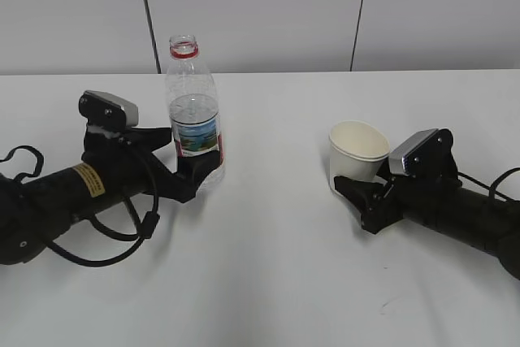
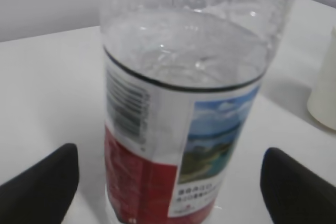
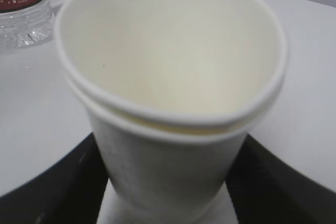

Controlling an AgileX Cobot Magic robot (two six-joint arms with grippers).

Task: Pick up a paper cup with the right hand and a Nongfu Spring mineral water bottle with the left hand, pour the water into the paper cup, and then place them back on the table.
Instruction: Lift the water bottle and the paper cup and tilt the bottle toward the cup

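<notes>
The bottle (image 1: 193,111) stands upright between the wide-open left pincer (image 1: 191,160), fingers apart from it. The right pincer (image 1: 351,185) squeezes the cup (image 1: 357,152), its rim still round.

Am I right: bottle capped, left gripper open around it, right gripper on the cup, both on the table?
Not capped. The exterior view shows the bottle with an open mouth above its red neck ring. The rest holds: left gripper open around it, right gripper on the paper cup, both on the table.
</notes>
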